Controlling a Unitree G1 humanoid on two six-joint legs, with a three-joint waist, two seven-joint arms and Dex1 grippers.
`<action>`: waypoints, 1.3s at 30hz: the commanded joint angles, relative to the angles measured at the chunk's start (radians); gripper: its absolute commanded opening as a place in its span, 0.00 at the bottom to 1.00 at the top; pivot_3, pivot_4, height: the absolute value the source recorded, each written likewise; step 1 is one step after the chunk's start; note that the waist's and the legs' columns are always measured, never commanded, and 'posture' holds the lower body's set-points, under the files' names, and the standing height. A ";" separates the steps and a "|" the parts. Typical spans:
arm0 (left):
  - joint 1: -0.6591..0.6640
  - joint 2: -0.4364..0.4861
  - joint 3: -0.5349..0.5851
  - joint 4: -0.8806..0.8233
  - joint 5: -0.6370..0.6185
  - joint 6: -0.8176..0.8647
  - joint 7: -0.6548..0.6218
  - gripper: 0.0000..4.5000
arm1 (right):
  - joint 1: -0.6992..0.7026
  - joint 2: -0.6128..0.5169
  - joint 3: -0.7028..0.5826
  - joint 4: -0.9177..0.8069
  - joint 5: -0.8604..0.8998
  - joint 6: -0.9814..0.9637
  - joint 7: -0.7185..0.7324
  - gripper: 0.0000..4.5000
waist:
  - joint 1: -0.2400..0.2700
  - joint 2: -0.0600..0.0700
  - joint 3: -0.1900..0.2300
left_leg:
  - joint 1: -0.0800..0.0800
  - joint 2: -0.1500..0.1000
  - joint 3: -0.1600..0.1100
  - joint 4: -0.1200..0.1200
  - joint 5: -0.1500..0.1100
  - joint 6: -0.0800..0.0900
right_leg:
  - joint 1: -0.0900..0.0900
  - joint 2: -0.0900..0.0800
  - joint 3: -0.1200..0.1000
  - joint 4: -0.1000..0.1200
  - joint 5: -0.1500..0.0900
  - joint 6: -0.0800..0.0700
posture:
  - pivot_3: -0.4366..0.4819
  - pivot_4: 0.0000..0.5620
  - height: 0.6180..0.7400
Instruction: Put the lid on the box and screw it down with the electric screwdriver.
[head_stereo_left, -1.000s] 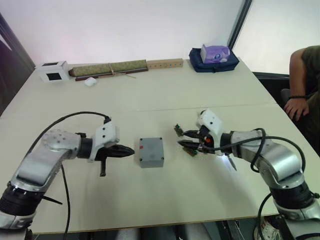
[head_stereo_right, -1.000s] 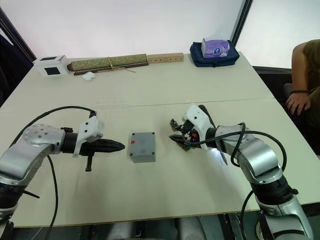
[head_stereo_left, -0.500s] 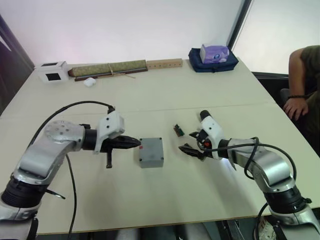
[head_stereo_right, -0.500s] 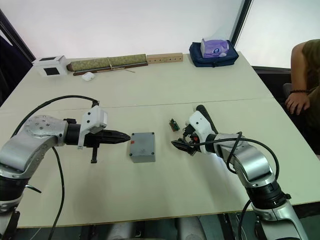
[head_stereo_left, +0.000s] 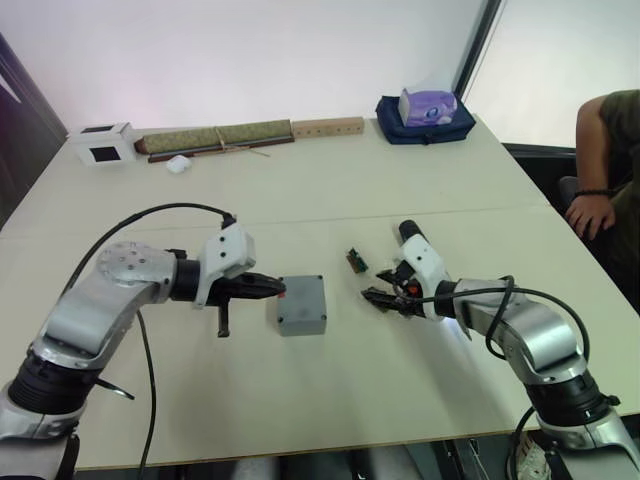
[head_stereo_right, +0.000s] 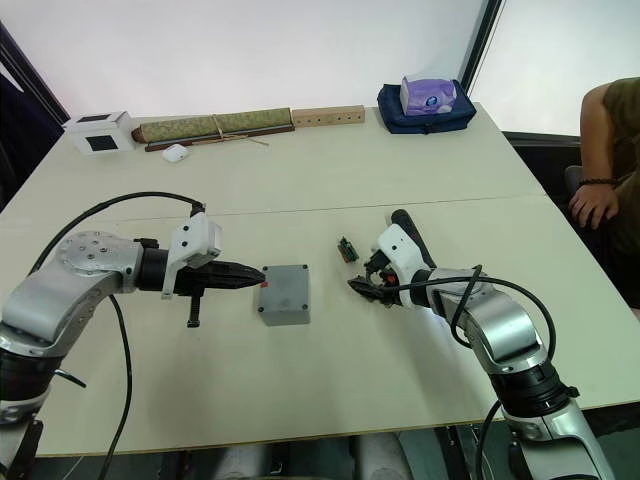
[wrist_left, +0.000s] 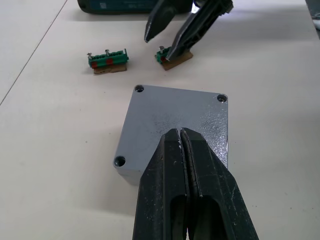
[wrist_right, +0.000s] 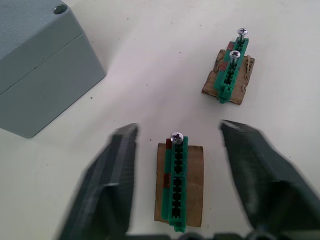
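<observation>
Now the box (head_stereo_left: 302, 305), lid (wrist_left: 176, 124) already seated, is braced mid-table by the shut left gripper (head_stereo_left: 276, 288), while the open right gripper (wrist_right: 177, 170) should be closed squarely around the screw holder (wrist_right: 178, 187).

We see the left gripper (head_stereo_left: 277, 289), fingers pressed together, meeting the grey box (head_stereo_left: 302, 305) at mid-table (head_stereo_left: 330, 190), its lid on. Our right gripper (head_stereo_left: 380, 297) rests low nearby, beside a small green part (head_stereo_left: 355, 261). A person's hand (head_stereo_left: 592, 214) sits at the table's right edge.
</observation>
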 joint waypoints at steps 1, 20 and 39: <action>-0.019 0.005 0.012 -0.041 -0.017 0.002 0.005 0.00 | -0.002 0.001 -0.005 -0.010 -0.004 -0.017 -0.002 0.22 | 0.000 0.000 0.000 | 0.000 0.000 0.000 0.000 0.000 0.000 | 0.000 0.000 0.000 0.000 0.000 0.000 | 0.48 0.27 1.00; -0.017 0.013 0.020 -0.042 -0.017 0.001 0.011 0.00 | -0.095 -0.046 -0.054 -0.123 0.073 0.107 0.037 0.02 | -0.001 0.000 0.000 | 0.000 0.000 0.000 0.000 0.000 0.000 | 0.000 0.000 0.000 0.000 0.000 0.000 | 0.48 0.27 1.00; 0.002 0.015 0.027 -0.039 -0.012 -0.007 0.022 0.00 | -0.371 0.062 0.158 -0.073 0.120 0.212 0.021 0.02 | -0.001 0.000 0.000 | 0.000 0.000 0.000 0.000 0.000 0.000 | 0.000 0.000 0.000 0.000 0.000 0.000 | 0.48 0.27 1.00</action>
